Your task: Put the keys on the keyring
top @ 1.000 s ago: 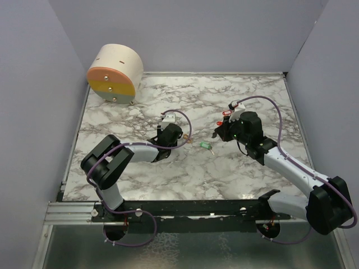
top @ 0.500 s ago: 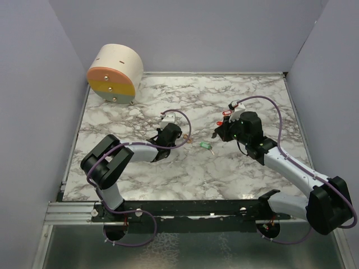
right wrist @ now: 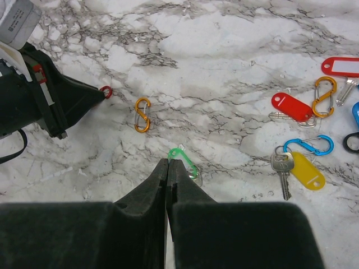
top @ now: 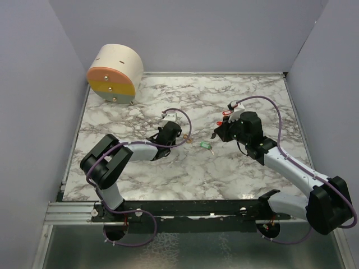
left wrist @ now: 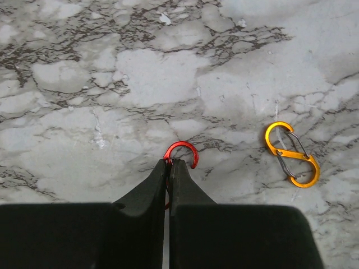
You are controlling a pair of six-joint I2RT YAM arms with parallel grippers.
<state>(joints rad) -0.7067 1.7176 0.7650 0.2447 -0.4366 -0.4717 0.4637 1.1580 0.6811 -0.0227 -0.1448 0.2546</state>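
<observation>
My left gripper (left wrist: 170, 162) is shut on a small red keyring clip (left wrist: 180, 144); its curved end sticks out past the fingertips just above the marble. It also shows in the right wrist view (right wrist: 103, 93) but not in the top view (top: 184, 137). My right gripper (right wrist: 169, 162) is shut, its tips well above a green-tagged key (right wrist: 185, 159), which lies on the table (top: 206, 145). An orange S-clip (left wrist: 291, 153) lies between the two grippers. More keys lie beyond: red tag (right wrist: 291, 106), yellow tag (right wrist: 307, 171), another red tag (right wrist: 342, 66).
A blue clip (right wrist: 308, 147), an orange clip (right wrist: 325, 95) and a black ring (right wrist: 352, 143) lie among the keys. A round cream container (top: 115, 73) with an orange and yellow face stands at the back left. Grey walls enclose the marble table (top: 140, 174).
My left gripper has shifted slightly away from the bases with the red clip. The right gripper and the green-tagged key have hardly moved.
</observation>
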